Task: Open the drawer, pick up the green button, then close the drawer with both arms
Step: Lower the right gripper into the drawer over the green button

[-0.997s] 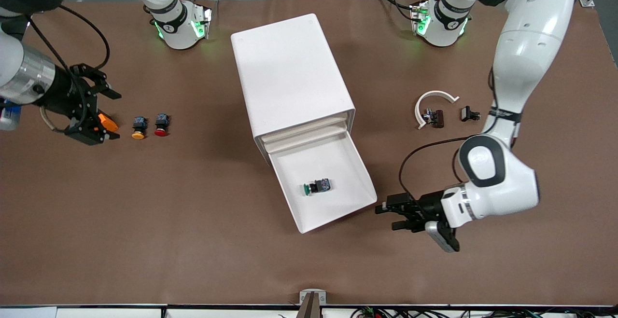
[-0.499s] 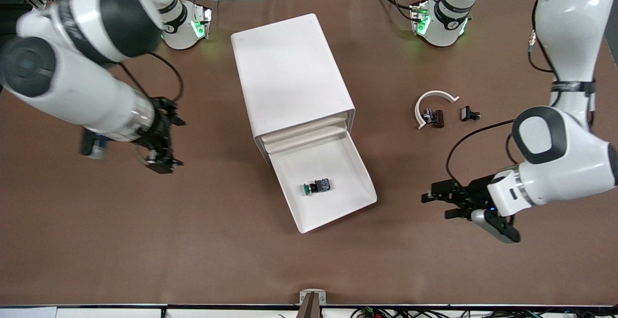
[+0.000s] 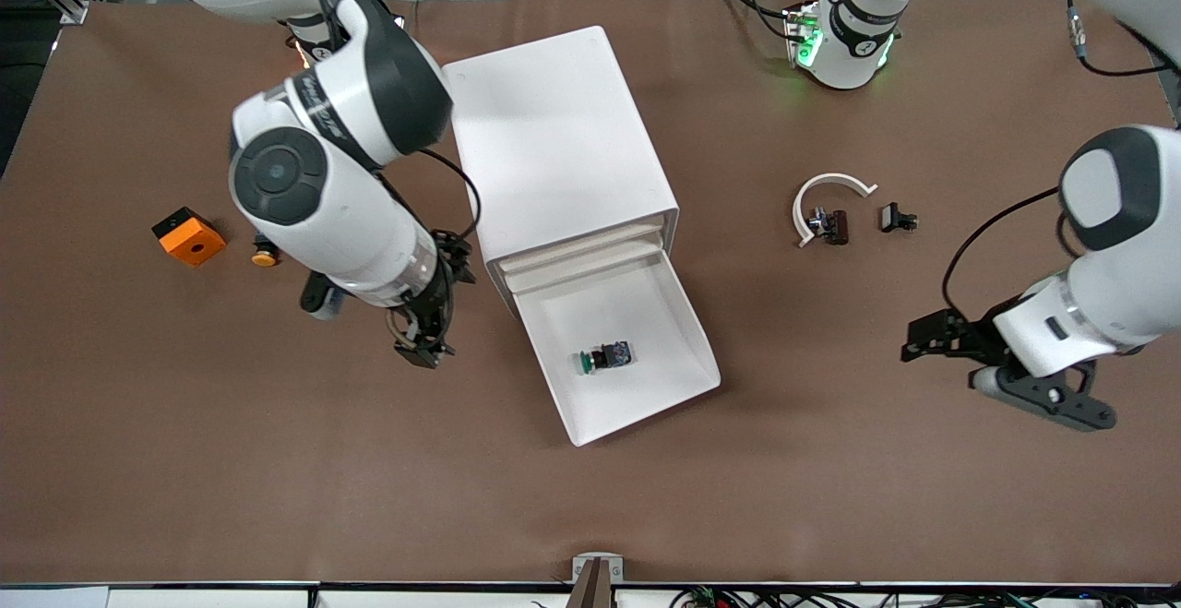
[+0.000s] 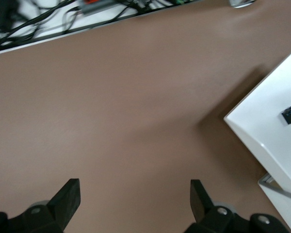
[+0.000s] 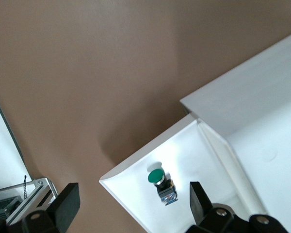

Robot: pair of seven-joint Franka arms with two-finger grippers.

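Beside the pulled-out drawer [image 3: 616, 363], toward the right arm's end of the table, the right gripper [image 3: 423, 342] hangs with fingers apart, holding nothing. The button [image 3: 604, 358] lies in that drawer. The left gripper [image 3: 927, 342], jaws also apart, hovers over bare table toward its own end.

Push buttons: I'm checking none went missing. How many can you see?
2. A green button lies in the open drawer. A yellow one sits beside the orange block, partly hidden by the right arm, which may hide more.
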